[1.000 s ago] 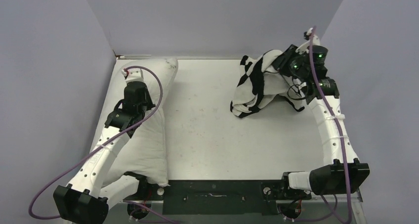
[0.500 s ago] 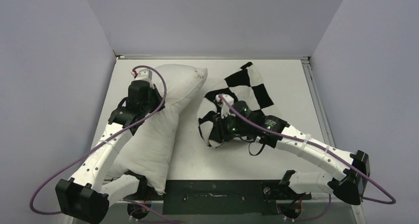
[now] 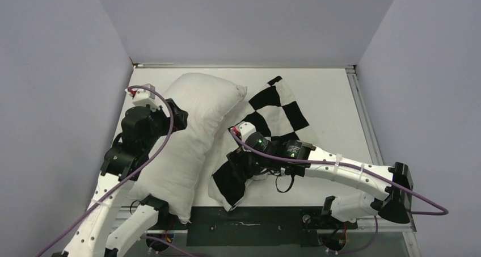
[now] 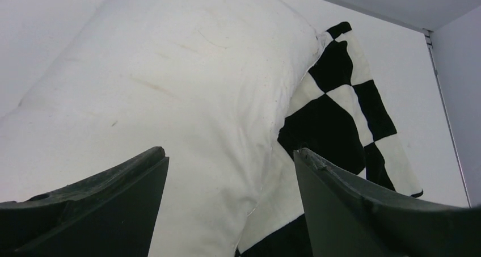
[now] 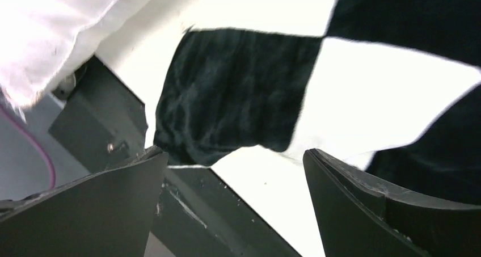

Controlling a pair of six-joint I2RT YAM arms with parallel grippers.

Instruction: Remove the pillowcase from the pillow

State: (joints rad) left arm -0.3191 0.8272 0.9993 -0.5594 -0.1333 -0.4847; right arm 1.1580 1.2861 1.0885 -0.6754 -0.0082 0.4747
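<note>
The left end effector (image 3: 176, 114) hangs over the far half of the pillow (image 3: 193, 138) in the overhead view, and from up there we cannot tell how wide it stands. The pillow, plain white, lies aslant along the left side of the surface (image 3: 334, 92), one end at the near edge and the other reaching toward the far middle. The pillowcase (image 3: 281, 106) is off it entirely and spread flat just to its right, running from the far middle down to the near edge, its left border meeting the pillow's right flank. The right end effector (image 3: 245, 165) sits above the near half of the checkered cloth, its arm stretched across from the right. From the left wrist, we see the left end effector (image 4: 230, 153) spread wide with nothing held in it. The pillow (image 4: 170, 81) fills the view below and overlaps the edge of the pillowcase (image 4: 334, 115), which lies on the bare surface (image 4: 397, 53) beyond. From the right wrist, the right end effector (image 5: 235, 152) is likewise wide apart and holds nothing. The pillowcase (image 5: 238, 92) lies beneath it, a black corner reaching the black plate (image 5: 96, 118) at the near edge of the surface (image 5: 266, 192), with a blurred end of the pillow (image 5: 62, 30) at the upper left.
</note>
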